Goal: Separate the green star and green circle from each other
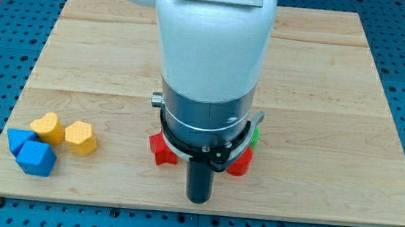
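Only a small green sliver (255,138) of one green block shows at the right edge of the arm body, just above a red block (242,161). I cannot tell whether it is the star or the circle; the other green block is hidden. The dark rod hangs down at the view's bottom centre, and my tip (196,200) sits between and just below the two red blocks. The second red block (160,149) is to its left. The arm body hides the board's middle.
Two yellow blocks (48,126) (80,137) and two blue blocks (18,140) (36,158) cluster at the view's bottom left. The wooden board (336,103) lies on a blue perforated table; its front edge runs just below my tip.
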Robot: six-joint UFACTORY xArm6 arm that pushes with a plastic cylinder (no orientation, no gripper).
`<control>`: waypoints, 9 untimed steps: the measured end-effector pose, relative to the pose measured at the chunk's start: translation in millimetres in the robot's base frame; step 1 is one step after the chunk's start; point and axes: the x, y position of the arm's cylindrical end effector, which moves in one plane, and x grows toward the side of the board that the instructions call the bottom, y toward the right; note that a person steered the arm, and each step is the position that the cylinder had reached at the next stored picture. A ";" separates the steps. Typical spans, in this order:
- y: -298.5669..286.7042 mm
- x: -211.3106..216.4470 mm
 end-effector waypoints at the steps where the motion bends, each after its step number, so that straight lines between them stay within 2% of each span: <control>1: 0.0 0.0; 3: 8.1 7.0; 4: 14.6 -4.2; 7: 42.4 -113.6; 9: 42.4 -130.7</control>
